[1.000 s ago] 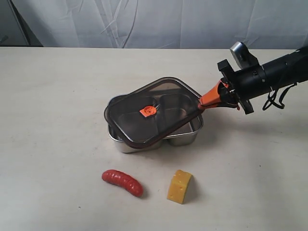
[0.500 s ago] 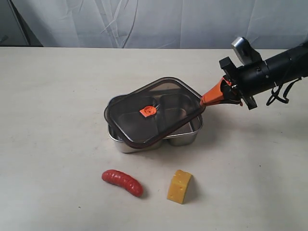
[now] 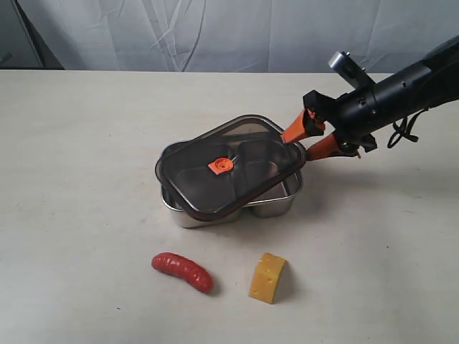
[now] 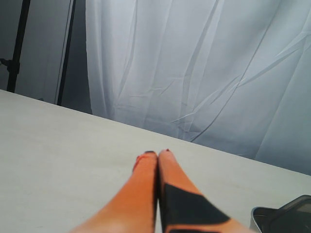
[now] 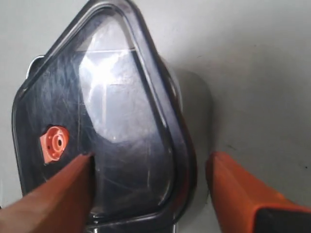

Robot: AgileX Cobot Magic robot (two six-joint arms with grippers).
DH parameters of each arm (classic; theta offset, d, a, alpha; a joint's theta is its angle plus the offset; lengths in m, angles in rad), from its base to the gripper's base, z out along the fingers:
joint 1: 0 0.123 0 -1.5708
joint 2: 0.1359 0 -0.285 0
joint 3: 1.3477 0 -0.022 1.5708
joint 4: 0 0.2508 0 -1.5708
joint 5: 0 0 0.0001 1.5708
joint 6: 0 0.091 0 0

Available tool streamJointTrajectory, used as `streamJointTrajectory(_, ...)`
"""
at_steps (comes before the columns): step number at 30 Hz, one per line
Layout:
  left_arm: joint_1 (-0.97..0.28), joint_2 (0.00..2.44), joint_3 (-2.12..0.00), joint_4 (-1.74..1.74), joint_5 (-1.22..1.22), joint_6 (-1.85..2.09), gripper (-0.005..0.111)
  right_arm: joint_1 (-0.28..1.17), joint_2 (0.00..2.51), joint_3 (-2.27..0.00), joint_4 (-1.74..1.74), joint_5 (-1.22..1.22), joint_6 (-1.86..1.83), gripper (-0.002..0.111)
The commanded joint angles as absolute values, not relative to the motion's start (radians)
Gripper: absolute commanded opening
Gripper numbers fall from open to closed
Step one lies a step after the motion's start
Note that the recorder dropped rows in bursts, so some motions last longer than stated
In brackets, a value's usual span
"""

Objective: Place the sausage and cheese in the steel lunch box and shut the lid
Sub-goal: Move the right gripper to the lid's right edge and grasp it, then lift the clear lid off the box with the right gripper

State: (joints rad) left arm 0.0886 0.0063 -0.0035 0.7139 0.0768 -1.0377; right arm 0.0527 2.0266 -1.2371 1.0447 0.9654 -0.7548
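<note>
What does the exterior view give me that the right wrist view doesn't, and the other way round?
Only the exterior view: the sausage and the cheese lying on the table in front of the steel lunch box, both outside it, and the lid resting askew on the box rather than seated.
Only the right wrist view: a close look at the lid's rim passing between the spread fingers, one over the lid, the other beyond its edge.
Both: the lid, its orange valve, and the right gripper, open and holding nothing.
</note>
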Motion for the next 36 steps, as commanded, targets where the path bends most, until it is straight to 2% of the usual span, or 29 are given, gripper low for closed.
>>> streamJointTrajectory(1, 0.077, 0.0, 0.0, 0.72, 0.076, -1.036, 0.0, 0.071, 2.033, -1.244, 1.044, 0.928, -0.756, 0.059)
streamJointTrajectory(2, 0.077, 0.0, 0.0, 0.72, 0.076, -1.036, 0.0, 0.071, 2.033, -1.244, 1.042, 0.925, -0.756, 0.057)
streamJointTrajectory(3, 0.077, 0.0, 0.0, 0.72, 0.076, -1.036, 0.0, 0.071, 2.033, -1.244, 1.023, 0.923, -0.756, 0.049)
streamJointTrajectory(7, 0.077, 0.0, 0.0, 0.72, 0.076, -1.036, 0.0, 0.071, 2.033, -1.244, 0.976, 0.912, -0.756, 0.003)
streamJointTrajectory(8, 0.077, 0.0, 0.0, 0.72, 0.076, -1.036, 0.0, 0.071, 2.033, -1.244, 0.971, 0.91, -0.756, 0.0)
streamJointTrajectory(17, 0.077, 0.0, 0.0, 0.72, 0.076, -1.036, 0.0, 0.071, 2.0, -1.244, 0.952, 0.894, -0.759, 0.0)
streamJointTrajectory(36, 0.077, 0.0, 0.0, 0.72, 0.076, -1.036, 0.0, 0.071, 1.772, -1.244, 1.006, 0.839, -0.767, -0.001)
